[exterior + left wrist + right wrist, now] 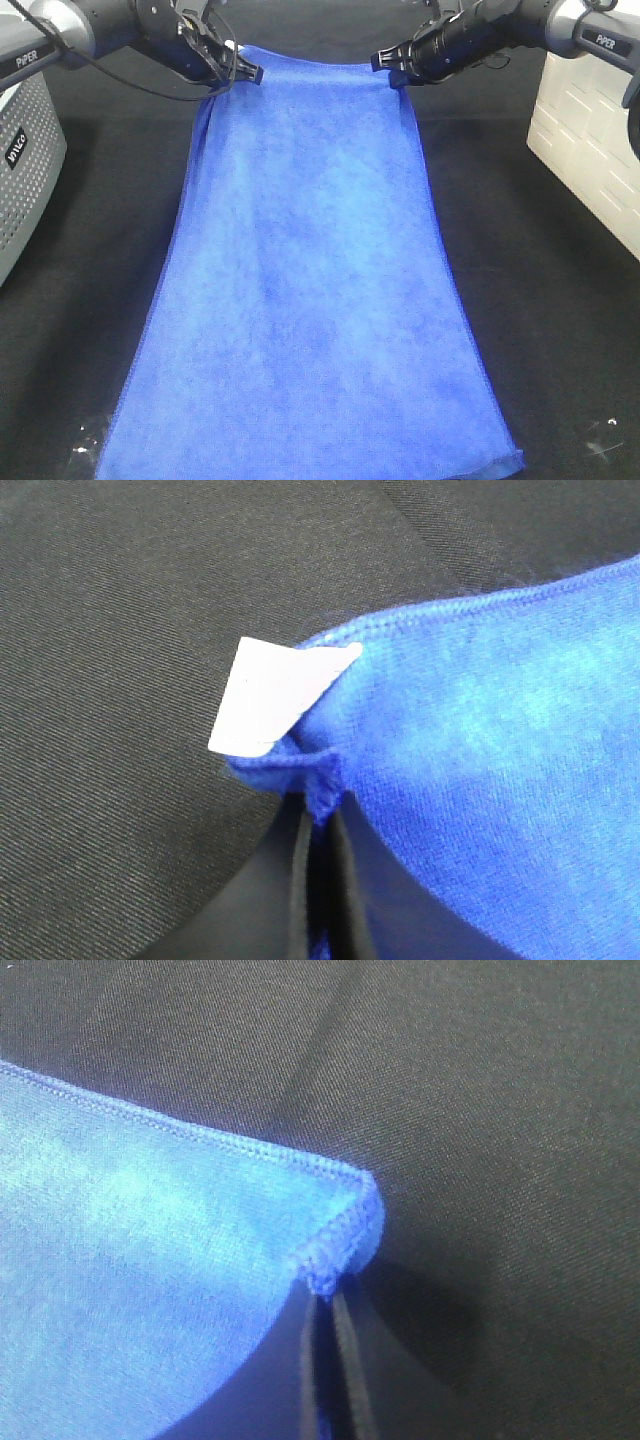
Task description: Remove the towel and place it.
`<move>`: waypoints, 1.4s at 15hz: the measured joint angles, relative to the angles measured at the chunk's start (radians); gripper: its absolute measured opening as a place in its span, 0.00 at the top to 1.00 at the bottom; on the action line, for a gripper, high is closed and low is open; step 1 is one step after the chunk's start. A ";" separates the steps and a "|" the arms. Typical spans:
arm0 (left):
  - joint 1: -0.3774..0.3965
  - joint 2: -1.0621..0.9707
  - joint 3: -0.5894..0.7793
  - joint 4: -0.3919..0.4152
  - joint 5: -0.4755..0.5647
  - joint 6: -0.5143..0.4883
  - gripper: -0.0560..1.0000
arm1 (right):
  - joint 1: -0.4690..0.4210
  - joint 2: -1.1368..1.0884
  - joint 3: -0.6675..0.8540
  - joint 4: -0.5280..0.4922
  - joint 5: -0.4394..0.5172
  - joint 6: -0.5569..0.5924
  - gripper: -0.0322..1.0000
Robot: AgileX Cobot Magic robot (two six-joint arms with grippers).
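The royal-blue towel (305, 290) hangs stretched from its two far corners down toward the front of the exterior high view, its near edge resting low on the black table covering (560, 330). My left gripper (248, 73) is shut on the far left corner, where a small white tag (270, 695) sticks out next to the pinched hem (320, 780). My right gripper (385, 62) is shut on the far right corner, with the stitched hem (340, 1250) bunched just past the closed fingers.
A grey perforated box (25, 160) stands at the left edge. A white panelled box (590, 140) stands at the right edge. Small white specks lie on the black covering near the front corners.
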 joint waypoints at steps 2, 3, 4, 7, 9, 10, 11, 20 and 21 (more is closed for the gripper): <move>0.000 0.022 0.000 0.001 -0.018 0.000 0.93 | 0.000 0.000 0.000 0.000 -0.025 -0.006 0.96; 0.000 0.032 0.000 0.001 -0.019 0.000 0.93 | 0.000 0.000 0.000 0.000 -0.028 -0.006 0.96; 0.000 0.041 0.000 0.001 -0.026 0.000 0.93 | 0.000 0.001 0.000 0.000 -0.028 -0.013 0.96; 0.000 0.052 0.000 0.004 -0.044 0.000 0.93 | -0.003 0.032 0.000 0.012 -0.048 -0.024 0.96; 0.000 0.059 0.000 0.005 -0.066 0.000 0.93 | -0.007 0.053 0.000 0.018 -0.065 -0.031 0.96; 0.000 0.064 0.000 0.006 -0.081 0.000 0.93 | -0.007 0.067 0.000 0.036 -0.080 -0.032 0.96; 0.000 0.066 0.000 0.006 -0.090 0.000 0.93 | -0.008 0.077 0.000 0.044 -0.082 -0.038 0.96; 0.000 0.123 0.000 0.008 -0.117 -0.001 0.93 | -0.008 0.123 0.001 0.060 -0.115 -0.039 0.93; 0.000 0.123 0.000 0.009 -0.118 -0.001 0.93 | -0.008 0.123 0.001 0.062 -0.117 -0.039 0.83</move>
